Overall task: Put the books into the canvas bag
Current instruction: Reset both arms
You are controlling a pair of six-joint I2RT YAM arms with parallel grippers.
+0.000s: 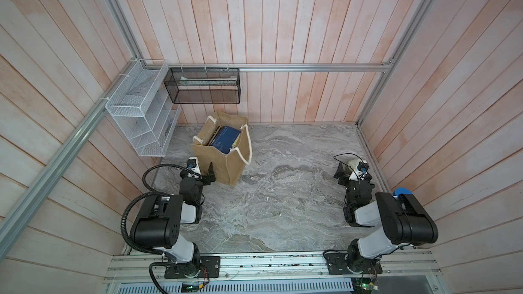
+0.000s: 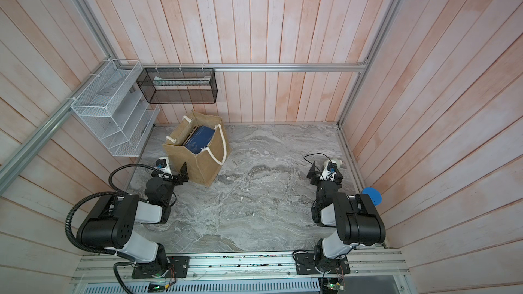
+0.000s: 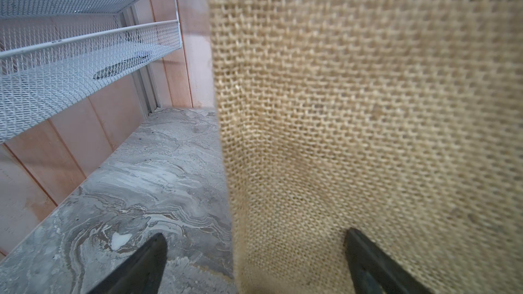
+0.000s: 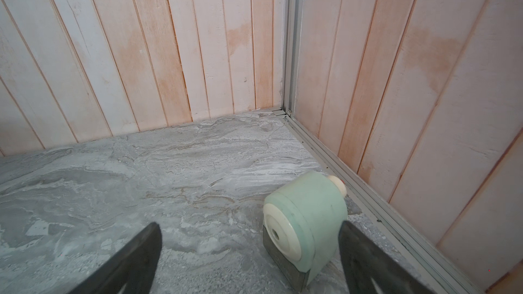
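Inside the canvas bag (image 1: pixel 226 165) sit books (image 1: pixel 226 137), labels unreadably blurred; left pincer (image 3: pixel 255 234) and right pincer (image 4: pixel 249 224) gape wide.

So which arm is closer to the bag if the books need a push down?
Left. The left pincer, open, sits right beside the canvas bag holding the books. The right pincer, also open, is across the table near a green sharpener.

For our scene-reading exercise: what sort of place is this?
Probably a robot test cell: left arm and right arm bolted to a rail, plank walls on an aluminium frame, a marble-look tabletop.
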